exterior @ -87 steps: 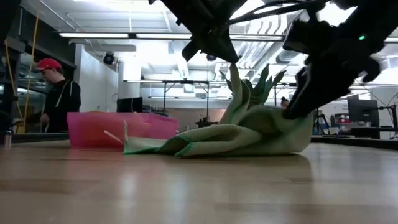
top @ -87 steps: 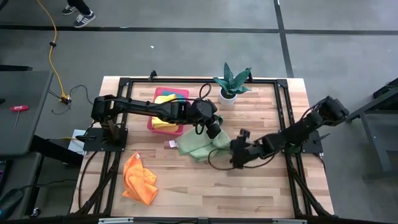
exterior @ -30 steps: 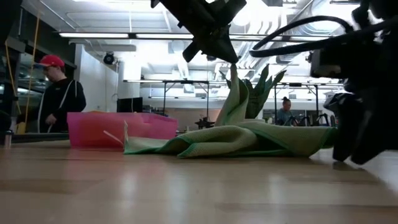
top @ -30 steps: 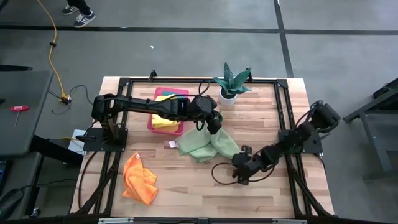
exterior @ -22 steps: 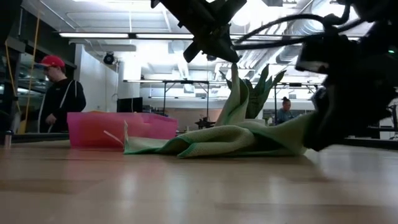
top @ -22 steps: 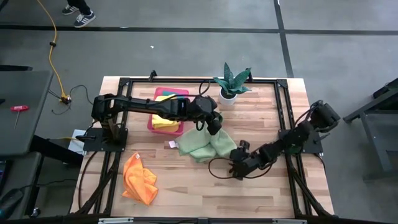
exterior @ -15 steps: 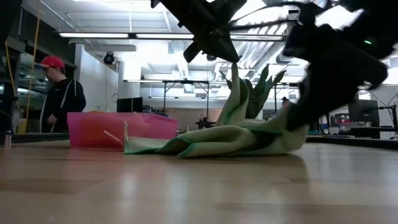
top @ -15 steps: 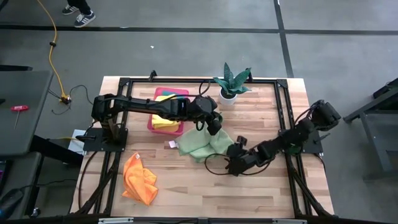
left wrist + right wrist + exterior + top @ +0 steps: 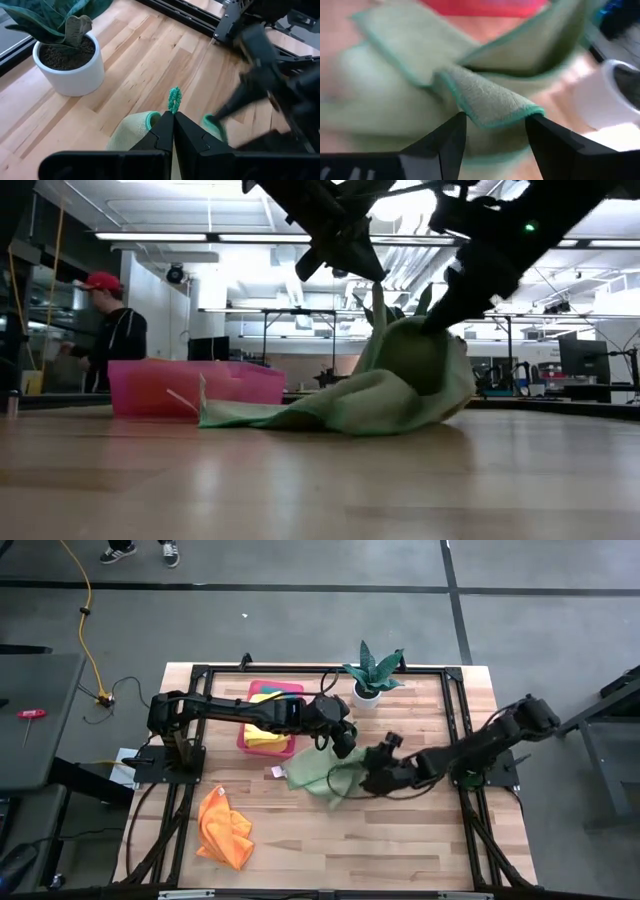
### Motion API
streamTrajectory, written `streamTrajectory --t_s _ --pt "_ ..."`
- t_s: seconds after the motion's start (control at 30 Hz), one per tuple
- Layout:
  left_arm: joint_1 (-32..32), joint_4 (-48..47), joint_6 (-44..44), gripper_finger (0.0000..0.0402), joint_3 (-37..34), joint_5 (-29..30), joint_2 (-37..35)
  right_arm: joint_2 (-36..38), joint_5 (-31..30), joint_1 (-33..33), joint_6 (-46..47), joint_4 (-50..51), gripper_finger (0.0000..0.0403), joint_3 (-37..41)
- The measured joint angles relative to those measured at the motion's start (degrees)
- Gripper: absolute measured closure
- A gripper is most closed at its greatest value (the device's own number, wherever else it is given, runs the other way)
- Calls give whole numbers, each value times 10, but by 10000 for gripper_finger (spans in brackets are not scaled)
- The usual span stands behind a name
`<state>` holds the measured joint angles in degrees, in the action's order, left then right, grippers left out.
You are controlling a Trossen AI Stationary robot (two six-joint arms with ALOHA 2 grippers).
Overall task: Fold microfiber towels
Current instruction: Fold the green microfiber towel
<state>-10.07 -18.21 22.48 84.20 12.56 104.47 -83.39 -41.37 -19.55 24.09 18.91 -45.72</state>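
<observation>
Nearest you, the orange towel lies crumpled, well apart from the green towel mid-desk. Your right end effector has its fingers spread around a raised hem of the green towel, seemingly not clamped. Just beyond, the left end effector is clenched on another corner, holding it up. Keep that corner steady and carry the right edge across evenly. Beyond the green towel sits the pink tray with yellow towels.
</observation>
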Motion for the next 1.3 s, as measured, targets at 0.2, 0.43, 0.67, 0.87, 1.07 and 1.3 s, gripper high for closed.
streamTrajectory --t_s 0.2,0.43,0.67,0.87,1.07,1.3 --pt "0 0 -1 401 0 0 0 62 -34 30 113 137 206 1" --pt "0 5 -1 401 0 0 0 83 -25 38 353 335 206 9" --pt "0 5 -1 401 0 0 0 84 31 38 425 325 206 52" --pt "0 4 -1 401 0 0 0 86 81 38 396 328 206 71" --pt "0 2 -1 401 0 0 0 89 106 39 322 349 206 72" --pt "0 5 -1 401 0 0 0 89 110 59 261 299 206 72"
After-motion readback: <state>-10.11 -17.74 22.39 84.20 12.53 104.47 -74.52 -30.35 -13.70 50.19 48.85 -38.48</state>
